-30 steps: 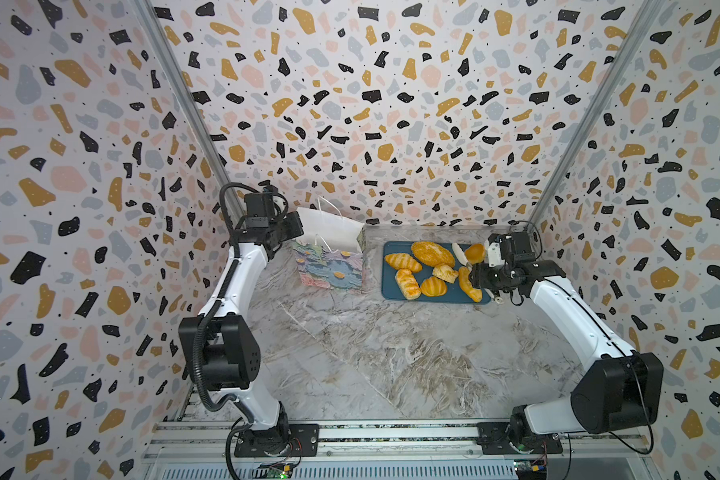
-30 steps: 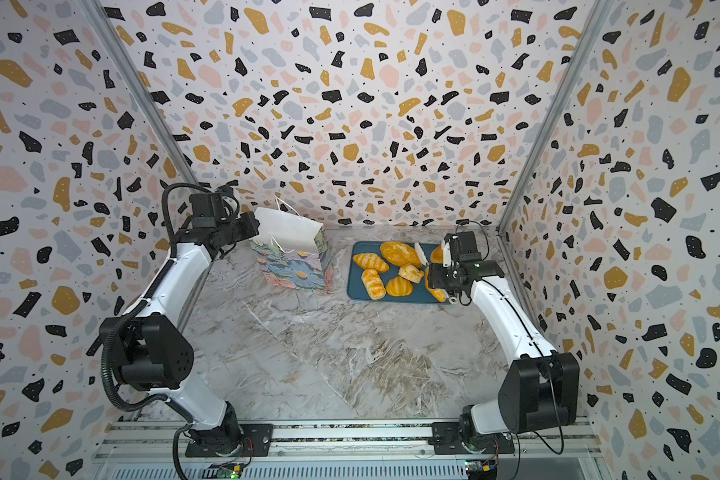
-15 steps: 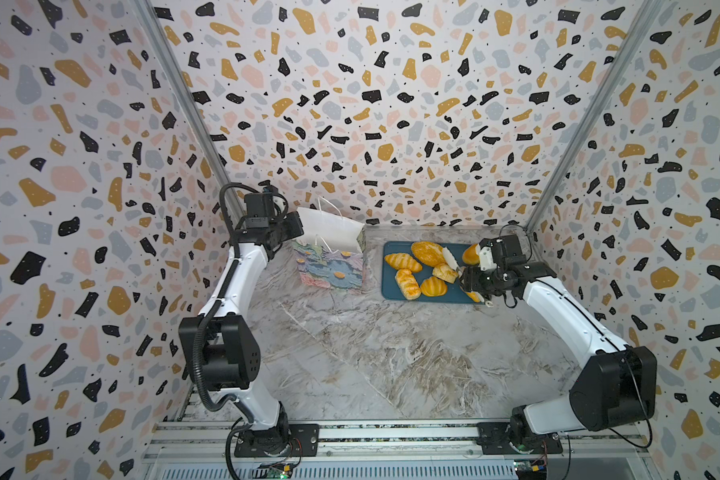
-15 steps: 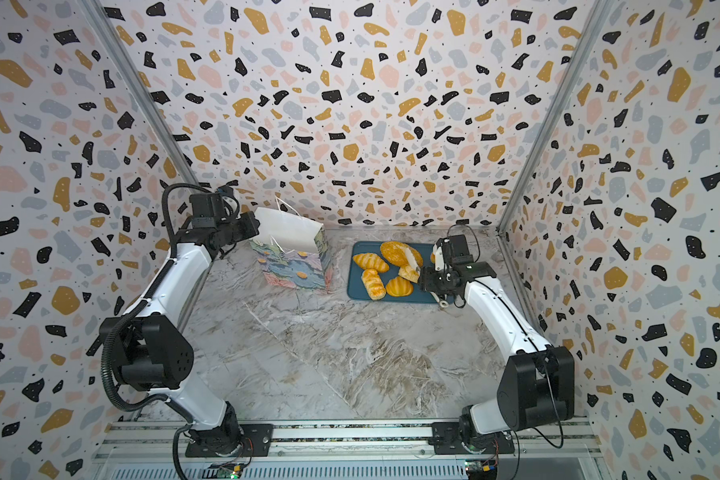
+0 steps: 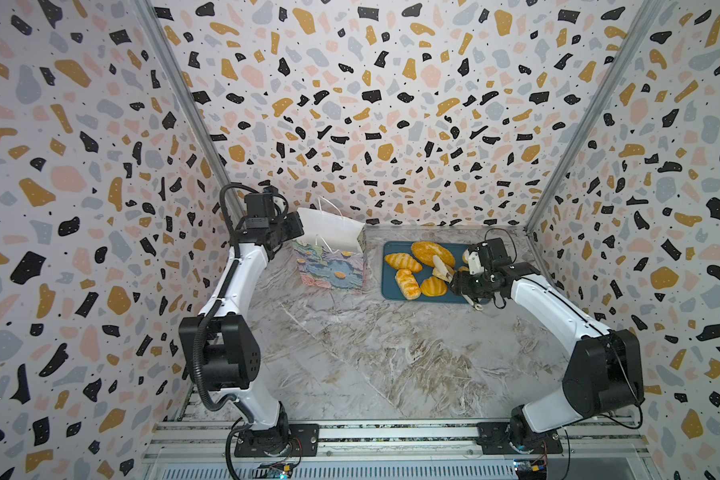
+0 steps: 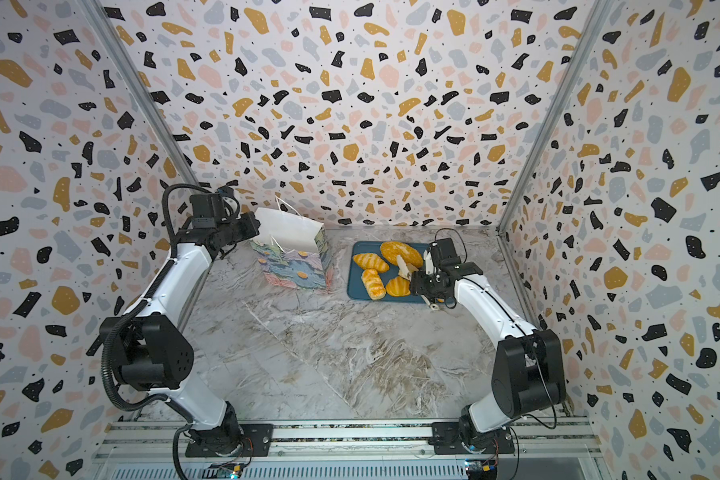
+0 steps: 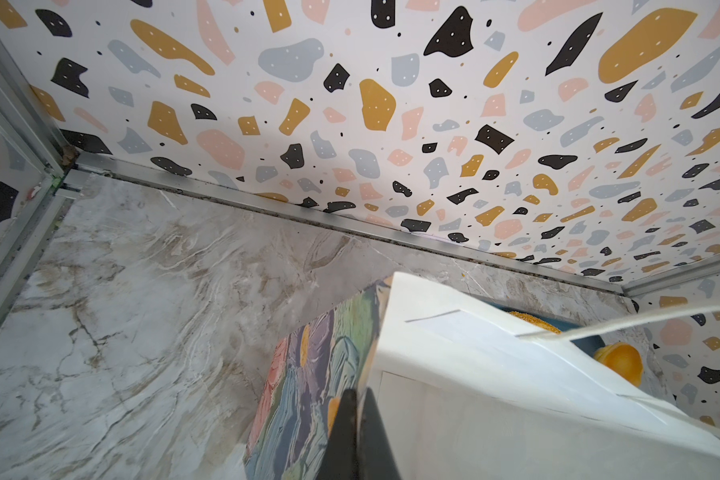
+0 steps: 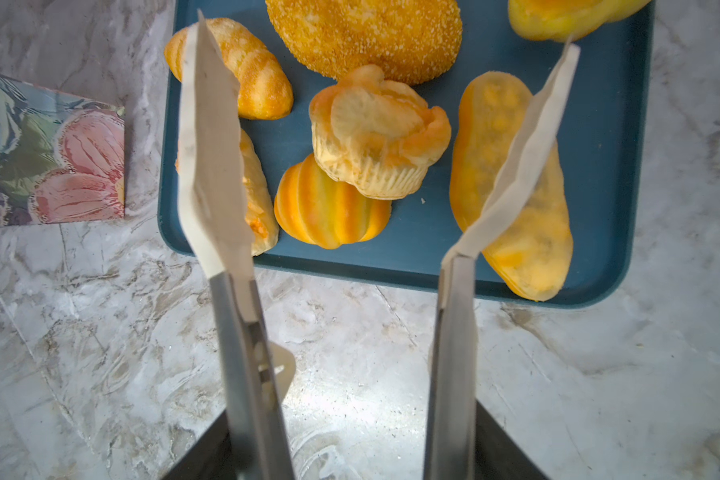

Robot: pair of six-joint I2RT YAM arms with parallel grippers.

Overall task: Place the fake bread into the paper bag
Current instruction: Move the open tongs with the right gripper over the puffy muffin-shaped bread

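Marble bench (image 5: 371, 353) | right gripper (image 8: 385, 39) — spread, empty — had slid inward over the fake bread (image 8: 375, 133) | left gripper (image 7: 356, 415) pinched the paper bag (image 5: 333, 257) | pick likely next

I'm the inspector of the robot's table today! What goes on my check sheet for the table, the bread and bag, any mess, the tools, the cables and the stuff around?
Surface: marble-patterned table.
Job's things: seven breads lie on the tray. The bag stands upright to the tray's left, and its inside bottom is hidden.
Clutter: nothing seen.
Tools: left tool shut on the bag's rim. Right tool open and empty, above the tray.
Cables: a black cable loops off the left arm. A thin wire loops at the right wrist.
Surroundings: speckled walls on three sides, and a metal rail in front.
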